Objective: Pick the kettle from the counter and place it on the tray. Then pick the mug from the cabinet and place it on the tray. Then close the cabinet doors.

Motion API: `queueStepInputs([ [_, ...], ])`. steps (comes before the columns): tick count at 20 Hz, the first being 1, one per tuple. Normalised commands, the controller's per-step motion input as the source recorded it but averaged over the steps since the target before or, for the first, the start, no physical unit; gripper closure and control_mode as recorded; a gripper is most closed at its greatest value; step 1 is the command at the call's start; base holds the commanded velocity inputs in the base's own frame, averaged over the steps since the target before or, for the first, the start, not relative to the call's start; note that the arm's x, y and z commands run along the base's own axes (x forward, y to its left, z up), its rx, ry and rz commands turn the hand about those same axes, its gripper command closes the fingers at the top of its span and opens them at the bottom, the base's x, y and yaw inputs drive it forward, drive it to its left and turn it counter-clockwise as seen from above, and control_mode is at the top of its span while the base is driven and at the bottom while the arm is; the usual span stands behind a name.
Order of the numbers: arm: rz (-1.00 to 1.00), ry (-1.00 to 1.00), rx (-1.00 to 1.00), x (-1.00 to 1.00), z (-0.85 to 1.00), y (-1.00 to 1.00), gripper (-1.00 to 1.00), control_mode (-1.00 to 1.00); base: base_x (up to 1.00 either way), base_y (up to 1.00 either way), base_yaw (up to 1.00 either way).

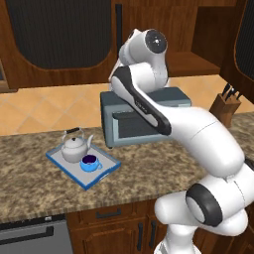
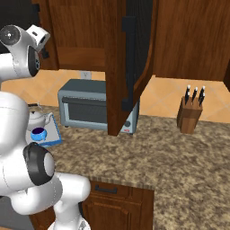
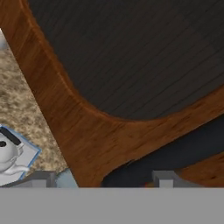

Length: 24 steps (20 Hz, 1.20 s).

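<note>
Tray (image 1: 106, 171) sits on the counter (image 1: 30, 163) at 10–11 o'clock from the arm base, kettle (image 1: 75, 147) on its back half, mug (image 1: 90, 162) touching-close at the kettle's 5 o'clock, both inside the blue rim. Toaster oven (image 1: 144, 116) just behind, at the tray's 2 o'clock. Arm is folded up high, elbow over the oven, wrist raised toward the cabinet doors (image 2: 130, 63). Right door stands open, swung out over the counter; left door (image 1: 59, 34) looks shut, though the frame crops it. Hand view: door panel close in front, gripper (image 3: 103, 178) fingertips at the bottom edge set apart, nothing between them. Knife block (image 2: 191, 112) at far 3 o'clock.
</note>
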Motion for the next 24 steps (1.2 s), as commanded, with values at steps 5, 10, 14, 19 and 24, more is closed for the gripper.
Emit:
queueStepInputs([
  [5,-0.16,0.08,0.00,-0.04,-0.14,-0.36,-1.00,-1.00,0.00,0.00,0.00],
  [10,-0.10,0.01,0.02,-0.40,-0.01,-0.36,-1.00,-1.00,0.00,0.00,0.00],
  [14,-0.01,-0.03,0.10,-0.81,0.09,-0.04,-1.00,-1.00,0.00,0.00,0.00],
  [19,0.00,-0.11,0.02,-0.79,0.21,-0.15,-1.00,-1.00,0.00,0.00,0.00],
  [24,-0.01,-0.10,0.00,-0.65,0.37,-0.27,-1.00,-1.00,0.00,0.00,0.00],
])
